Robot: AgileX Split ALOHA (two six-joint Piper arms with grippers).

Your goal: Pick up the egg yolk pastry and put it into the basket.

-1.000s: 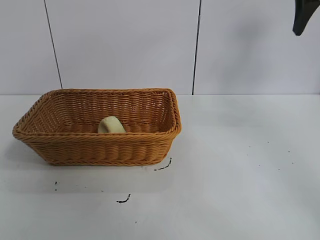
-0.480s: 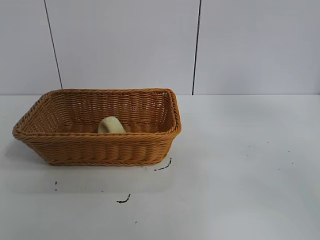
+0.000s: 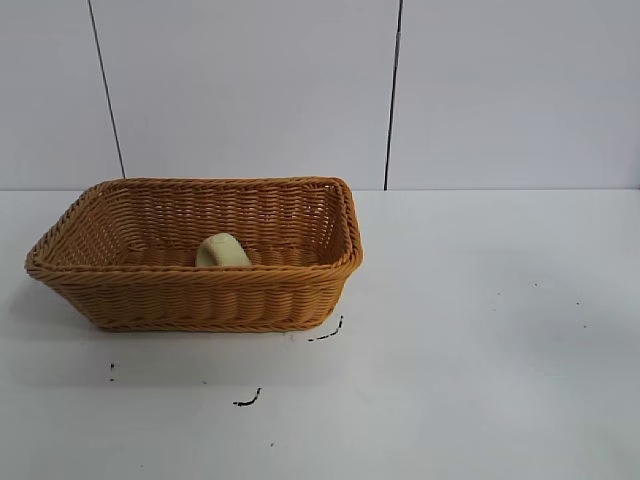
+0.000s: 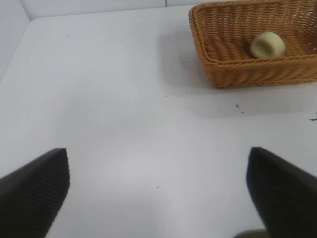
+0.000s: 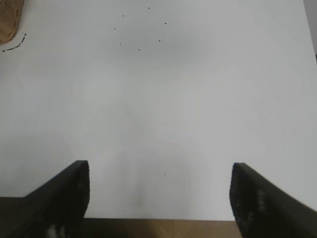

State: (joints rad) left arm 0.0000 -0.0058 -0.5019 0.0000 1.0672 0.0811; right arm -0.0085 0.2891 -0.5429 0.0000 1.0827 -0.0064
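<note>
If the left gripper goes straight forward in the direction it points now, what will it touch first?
Probably only the bare table. The left gripper is open over white surface, and the basket holding the egg yolk pastry sits off to one side, though depth is hard to judge.

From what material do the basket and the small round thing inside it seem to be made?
The basket looks like woven wicker or rattan, possibly a plastic imitation: tan-orange strands in rows, a braided rim and a slight sheen. The egg yolk pastry inside it looks like baked dough, or a soft replica: pale yellow-cream, smooth and matte, with no shine.
</note>
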